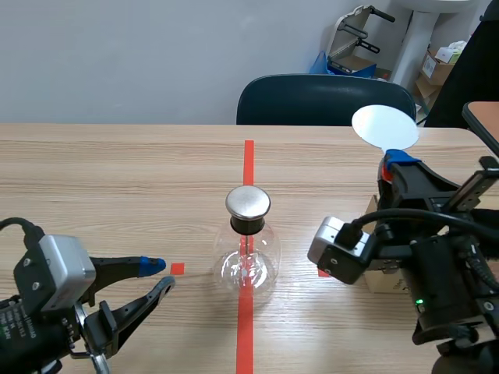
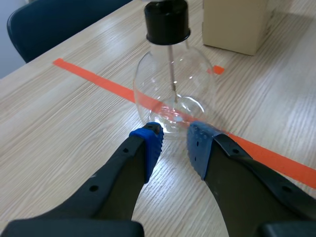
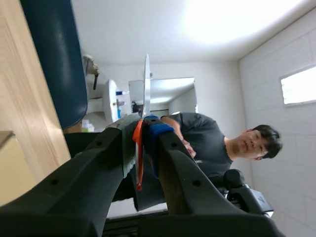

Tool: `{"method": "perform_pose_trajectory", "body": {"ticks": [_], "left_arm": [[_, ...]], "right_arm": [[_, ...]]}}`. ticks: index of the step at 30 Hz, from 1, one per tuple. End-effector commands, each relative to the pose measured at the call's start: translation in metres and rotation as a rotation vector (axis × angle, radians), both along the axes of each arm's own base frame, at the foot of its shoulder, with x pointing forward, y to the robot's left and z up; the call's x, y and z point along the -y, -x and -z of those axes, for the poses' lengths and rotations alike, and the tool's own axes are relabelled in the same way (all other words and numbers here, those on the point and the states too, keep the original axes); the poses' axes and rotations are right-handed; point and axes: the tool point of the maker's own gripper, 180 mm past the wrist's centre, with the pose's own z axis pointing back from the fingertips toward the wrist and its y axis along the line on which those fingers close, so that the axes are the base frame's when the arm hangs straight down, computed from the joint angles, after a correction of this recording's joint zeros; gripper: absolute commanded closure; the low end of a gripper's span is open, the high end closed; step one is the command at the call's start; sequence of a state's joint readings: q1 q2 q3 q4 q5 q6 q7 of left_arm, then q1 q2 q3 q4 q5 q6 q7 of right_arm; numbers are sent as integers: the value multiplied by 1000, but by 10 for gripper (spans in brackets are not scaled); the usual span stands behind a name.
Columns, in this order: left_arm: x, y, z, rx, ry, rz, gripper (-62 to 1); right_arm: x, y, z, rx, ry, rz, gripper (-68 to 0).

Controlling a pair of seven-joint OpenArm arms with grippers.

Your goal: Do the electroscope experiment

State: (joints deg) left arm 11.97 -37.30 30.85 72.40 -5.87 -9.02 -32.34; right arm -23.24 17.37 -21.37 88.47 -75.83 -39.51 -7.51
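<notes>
Your 2 black arms (image 1: 31,331) each carry a silver-grey camera box (image 1: 56,273) with a black cable (image 1: 17,222). Thick fingers (image 2: 113,187) end in blue dotted pads (image 2: 150,145), and a green light (image 1: 419,302) dots the right arm (image 1: 452,276).

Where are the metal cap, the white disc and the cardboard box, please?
metal cap (image 1: 248,201): scene view, top face.
white disc (image 1: 384,126): scene view, flat face.
cardboard box (image 2: 237,22): left wrist view, near side.

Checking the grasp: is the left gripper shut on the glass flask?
No, the left gripper is nearly closed just short of the flask, gripping nothing.
</notes>
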Motion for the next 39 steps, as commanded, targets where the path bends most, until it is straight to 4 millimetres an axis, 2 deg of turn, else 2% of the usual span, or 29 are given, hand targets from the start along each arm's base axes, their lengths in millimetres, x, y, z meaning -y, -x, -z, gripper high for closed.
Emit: {"method": "perform_pose_trajectory", "body": {"ticks": [1,11,17,23,39], "left_arm": [[8,-5,-8,20,39,-1,-159],[21,-17,19,-9,33,-24,-130],[22,-26,31,-23,35,-59,-99],[24,-34,35,-20,37,-85,-86],[23,-39,40,-31,36,-98,-87]], "right_arm": [[0,-5,-12,43,6,-6,-10],[-20,-2,5,-42,10,13,-10],[-23,0,8,-50,32,24,-10],[-16,-5,17,-81,58,54,-10],[-14,-8,20,-85,66,60,-10]]}}
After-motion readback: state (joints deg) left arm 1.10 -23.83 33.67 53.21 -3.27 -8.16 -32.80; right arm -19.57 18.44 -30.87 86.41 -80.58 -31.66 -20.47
